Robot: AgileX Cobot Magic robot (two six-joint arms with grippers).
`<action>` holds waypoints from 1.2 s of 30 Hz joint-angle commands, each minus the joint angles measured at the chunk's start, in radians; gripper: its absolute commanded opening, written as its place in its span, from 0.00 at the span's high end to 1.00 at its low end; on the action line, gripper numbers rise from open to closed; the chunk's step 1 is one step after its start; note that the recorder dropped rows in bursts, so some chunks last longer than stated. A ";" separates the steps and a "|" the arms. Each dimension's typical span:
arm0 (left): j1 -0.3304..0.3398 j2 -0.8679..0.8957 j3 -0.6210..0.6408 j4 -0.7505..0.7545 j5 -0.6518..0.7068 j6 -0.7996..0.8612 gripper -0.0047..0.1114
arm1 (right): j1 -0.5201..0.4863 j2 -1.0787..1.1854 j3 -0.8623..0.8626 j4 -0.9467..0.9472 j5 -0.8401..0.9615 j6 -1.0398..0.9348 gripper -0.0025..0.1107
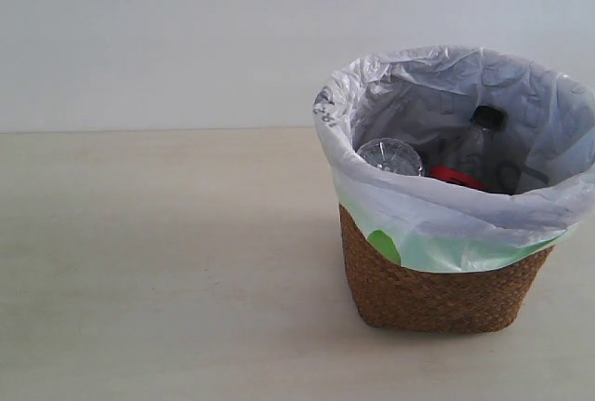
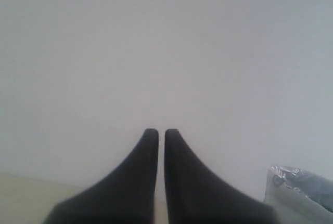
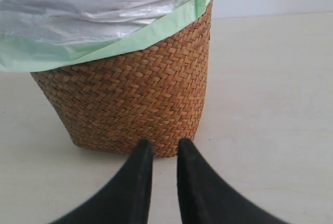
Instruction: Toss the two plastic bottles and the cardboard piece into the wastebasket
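The wastebasket (image 1: 437,282), brown wicker lined with a white-grey bag, stands on the right of the table. Inside it lie two clear plastic bottles: one shows only its round base (image 1: 390,155), the other its black cap and red label (image 1: 476,145). The cardboard piece is hidden or out of view. Neither gripper shows in the exterior view. My left gripper (image 2: 161,131) is shut and empty, facing the pale wall, with the bag's rim (image 2: 297,185) off to one side. My right gripper (image 3: 165,143) sits low beside the wastebasket (image 3: 130,94), jaws slightly apart with nothing between them.
The light wooden table (image 1: 167,261) stretches left of the basket, and a plain pale wall (image 1: 158,38) stands behind it. A green fold of the bag (image 3: 156,31) hangs over the wicker wall.
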 commanded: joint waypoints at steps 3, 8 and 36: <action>0.003 0.004 0.005 -0.049 0.143 0.085 0.93 | 0.001 -0.005 -0.001 0.000 -0.006 -0.001 0.86; 0.003 0.004 0.005 -0.259 0.244 0.337 0.93 | 0.001 -0.005 -0.001 0.000 -0.006 -0.001 0.86; 0.084 -0.009 0.005 -0.288 0.572 0.501 0.93 | 0.001 -0.005 -0.001 0.000 -0.006 -0.001 0.86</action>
